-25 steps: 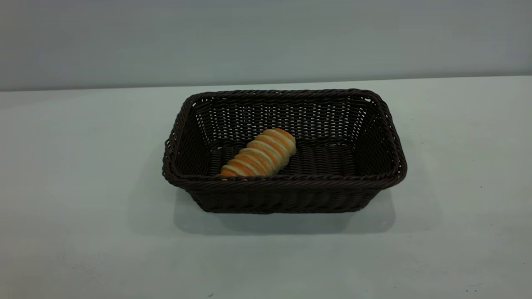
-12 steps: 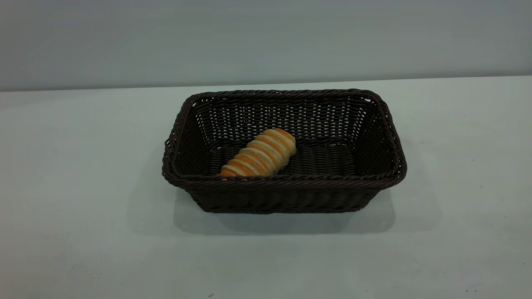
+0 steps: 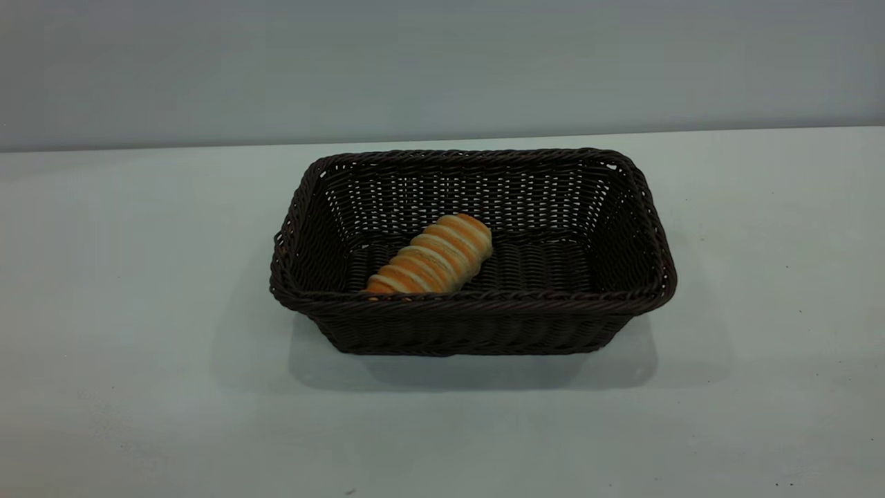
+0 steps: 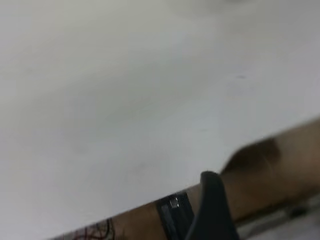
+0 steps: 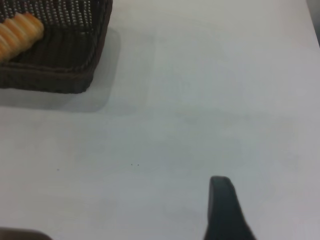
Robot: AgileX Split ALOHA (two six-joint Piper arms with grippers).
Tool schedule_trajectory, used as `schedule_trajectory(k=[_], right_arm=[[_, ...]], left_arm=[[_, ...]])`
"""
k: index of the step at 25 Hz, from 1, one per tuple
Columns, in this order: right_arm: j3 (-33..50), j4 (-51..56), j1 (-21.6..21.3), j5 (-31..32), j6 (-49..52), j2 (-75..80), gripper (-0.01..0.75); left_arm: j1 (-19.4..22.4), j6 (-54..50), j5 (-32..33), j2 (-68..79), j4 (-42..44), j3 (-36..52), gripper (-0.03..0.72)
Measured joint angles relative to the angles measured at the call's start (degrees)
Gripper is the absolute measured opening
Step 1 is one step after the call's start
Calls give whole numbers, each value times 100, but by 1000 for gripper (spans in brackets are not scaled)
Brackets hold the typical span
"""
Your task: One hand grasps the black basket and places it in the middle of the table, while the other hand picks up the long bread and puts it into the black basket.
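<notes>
In the middle of the table (image 3: 138, 387) sits the black basket (image 3: 484, 325) holding the long bread (image 3: 432, 264), while whether either gripper is open cannot be told.

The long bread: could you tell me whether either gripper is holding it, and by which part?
Nothing holds it. The long bread lies free inside the black basket.

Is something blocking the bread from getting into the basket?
No. The long bread already lies inside the black basket, which sits mid-table. Nothing visible stands in its way, and no gripper shows in the exterior view.
</notes>
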Motion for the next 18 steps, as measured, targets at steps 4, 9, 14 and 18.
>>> schedule_trajectory(k=[4,9,14,18], right_arm=[[0,0,0,0,0,0,472],[0,0,0,0,0,-6,472],[0,0,0,0,0,-6,472],[0,0,0,0,0,-6,472]], left_arm=[[1013,0,12,-340,6,0,582],[1608,0,36,-916,11,0,582],[1682,0,84,-1533,11,0,582],[1721,0,109,-1564,11,0,582]])
